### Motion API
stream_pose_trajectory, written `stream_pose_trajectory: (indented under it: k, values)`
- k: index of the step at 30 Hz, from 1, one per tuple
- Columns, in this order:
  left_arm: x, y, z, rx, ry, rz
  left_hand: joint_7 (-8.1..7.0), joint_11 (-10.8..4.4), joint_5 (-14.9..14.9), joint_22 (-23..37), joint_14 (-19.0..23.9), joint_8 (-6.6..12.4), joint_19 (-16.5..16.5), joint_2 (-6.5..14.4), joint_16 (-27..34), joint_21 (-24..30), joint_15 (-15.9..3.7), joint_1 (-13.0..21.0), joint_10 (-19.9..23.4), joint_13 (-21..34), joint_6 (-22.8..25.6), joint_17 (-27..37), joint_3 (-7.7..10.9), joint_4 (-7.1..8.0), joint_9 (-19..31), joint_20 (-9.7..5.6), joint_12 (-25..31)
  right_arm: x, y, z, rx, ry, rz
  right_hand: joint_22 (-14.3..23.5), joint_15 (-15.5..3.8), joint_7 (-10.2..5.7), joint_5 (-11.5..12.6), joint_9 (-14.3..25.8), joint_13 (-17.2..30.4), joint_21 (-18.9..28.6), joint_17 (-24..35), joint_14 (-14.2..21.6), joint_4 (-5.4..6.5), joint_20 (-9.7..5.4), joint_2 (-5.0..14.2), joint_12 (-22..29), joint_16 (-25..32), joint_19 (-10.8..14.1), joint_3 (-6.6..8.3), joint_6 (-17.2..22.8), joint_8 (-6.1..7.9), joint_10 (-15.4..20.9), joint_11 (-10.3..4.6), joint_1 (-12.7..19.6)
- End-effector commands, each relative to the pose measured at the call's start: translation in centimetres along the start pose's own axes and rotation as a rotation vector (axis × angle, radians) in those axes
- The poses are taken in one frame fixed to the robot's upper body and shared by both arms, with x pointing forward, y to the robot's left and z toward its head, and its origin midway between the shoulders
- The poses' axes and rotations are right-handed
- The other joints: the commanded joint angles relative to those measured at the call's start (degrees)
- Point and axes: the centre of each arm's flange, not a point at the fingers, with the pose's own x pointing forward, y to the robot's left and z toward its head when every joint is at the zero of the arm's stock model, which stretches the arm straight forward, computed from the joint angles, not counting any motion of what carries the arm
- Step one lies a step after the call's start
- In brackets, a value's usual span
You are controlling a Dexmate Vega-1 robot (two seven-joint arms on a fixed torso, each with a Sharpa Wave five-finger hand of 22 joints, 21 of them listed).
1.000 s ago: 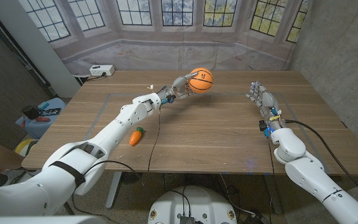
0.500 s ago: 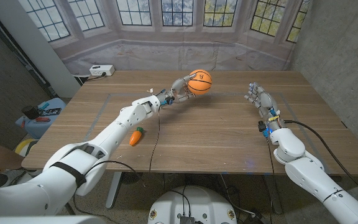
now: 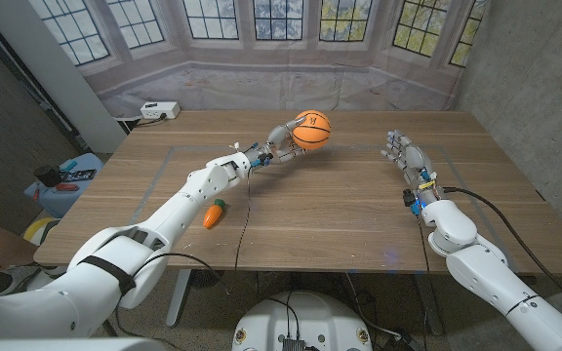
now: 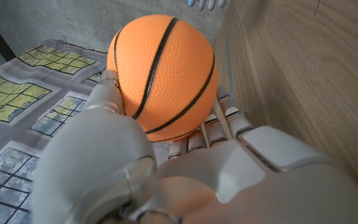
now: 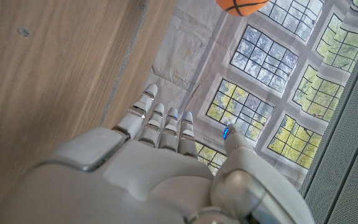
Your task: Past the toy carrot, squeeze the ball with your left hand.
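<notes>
The toy carrot (image 3: 213, 214) lies on the wooden table (image 3: 340, 210), orange with a green top, and it serves here as the landmark. It rests just beside the left forearm, on the side toward the table's middle, in the near half of the table.

Past the carrot, toward the far middle of the table, the left hand (image 3: 282, 137) grips the ball (image 3: 311, 129). The ball is a small orange basketball with black seams. It carries a small black mark, but this is too small to read. In the left wrist view the fingers (image 4: 211, 127) curl under the ball (image 4: 163, 73) and the thumb presses its side; the ball is held above the wood.

Far to the right of the carrot, across a wide bare stretch of wood, the right hand (image 3: 403, 153) stands with its fingers apart and pointing away from the robot, and it holds nothing. The right wrist view shows the same fingers (image 5: 160, 121) straight and free.

Faint pale lines mark a rectangle on the table top. At the far left corner, well beyond the carrot, a white power strip (image 3: 159, 110) lies near the edge. Behind the table hangs a backdrop (image 3: 261, 39) printed with stone window frames and trees. On the floor to the left of the carrot, beyond the table edge, stands a blue bin (image 3: 66, 180) with small objects on it.
</notes>
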Motion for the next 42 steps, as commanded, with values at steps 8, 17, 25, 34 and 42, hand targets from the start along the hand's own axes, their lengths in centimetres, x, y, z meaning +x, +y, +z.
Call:
stream_pose_trajectory:
  k: [8, 17, 25, 34, 42]
  values:
    - [-0.3, 0.6, 0.0, -0.012, 0.009, 0.043, 0.08, -0.81, 0.6, 0.2, 5.8, 1.37, 5.4, 1.0, 3.0, 2.8, -2.88, 3.9, 4.4, 0.5, 3.9, 0.8, 0.2, -0.57, 0.4, -1.18, 1.5, 0.2, 0.5, -0.6, 0.01, 0.011, -0.001, 0.1, 0.18, 0.09, 0.1, 0.1, 0.3, 0.3, 0.2, 0.2, -0.19, 0.31, 0.1, 0.2, 0.1, 0.2, 0.05, 0.5, 0.22, 0.2, 0.11, 0.6]
    - [-0.4, 0.6, -0.2, -0.035, 0.008, 0.093, -2.09, -3.39, 0.9, 0.3, 14.5, 3.96, 11.0, 1.4, 7.5, 6.0, -6.85, 10.0, 12.2, 1.2, 10.5, 2.0, 1.12, -1.54, 0.9, -3.77, 3.7, 0.1, 0.5, -0.5, 0.007, 0.013, 0.0, 0.1, 0.21, 0.1, 0.1, 0.1, 0.3, 0.4, 0.2, 0.3, -0.13, 0.3, 0.11, 0.2, 0.2, 0.2, 0.02, 0.5, 0.21, 0.2, 0.06, 0.6]
    - [-0.9, 0.7, -0.3, -0.056, 0.002, 0.139, -3.42, -6.25, 0.7, 0.5, 21.6, 7.48, 15.3, 1.8, 12.0, 9.3, -10.15, 15.4, 19.9, 2.1, 18.3, 4.1, 1.37, -1.23, 1.7, -6.1, 6.1, 0.0, 0.6, -0.5, 0.005, 0.016, 0.004, 0.1, 0.16, 0.1, 0.1, 0.1, 0.3, 0.4, 0.2, 0.3, -0.13, 0.28, 0.13, 0.2, 0.2, 0.2, 0.02, 0.5, 0.22, 0.3, 0.13, 0.6]
    - [-1.7, 0.9, -0.4, -0.062, -0.002, 0.192, -4.35, -6.81, 0.4, 0.8, 26.6, 10.41, 17.9, 2.0, 15.7, 12.6, -12.9, 20.7, 25.9, 3.2, 23.3, 7.3, 1.02, -1.28, 2.8, -7.95, 7.9, 0.0, 1.0, -0.5, 0.006, 0.017, 0.015, 0.1, 0.16, 0.08, 0.1, 0.1, 0.3, 0.4, 0.2, 0.3, -0.1, 0.31, 0.13, 0.2, 0.2, 0.3, 0.0, 0.5, 0.21, 0.2, -0.01, 0.6]
    - [-2.6, 1.0, -0.3, -0.063, 0.003, 0.212, -5.43, -6.86, 0.3, 1.1, 30.2, 12.78, 18.0, 1.4, 18.1, 14.9, -14.07, 24.4, 29.3, 4.6, 26.4, 9.6, 0.28, -1.23, 4.1, -8.25, 8.9, 0.0, 1.6, -0.5, 0.005, 0.019, 0.03, 0.1, 0.13, 0.06, 0.1, 0.1, 0.3, 0.4, 0.2, 0.2, -0.08, 0.29, 0.12, 0.2, 0.2, 0.2, -0.02, 0.5, 0.21, 0.3, 0.11, 0.6]
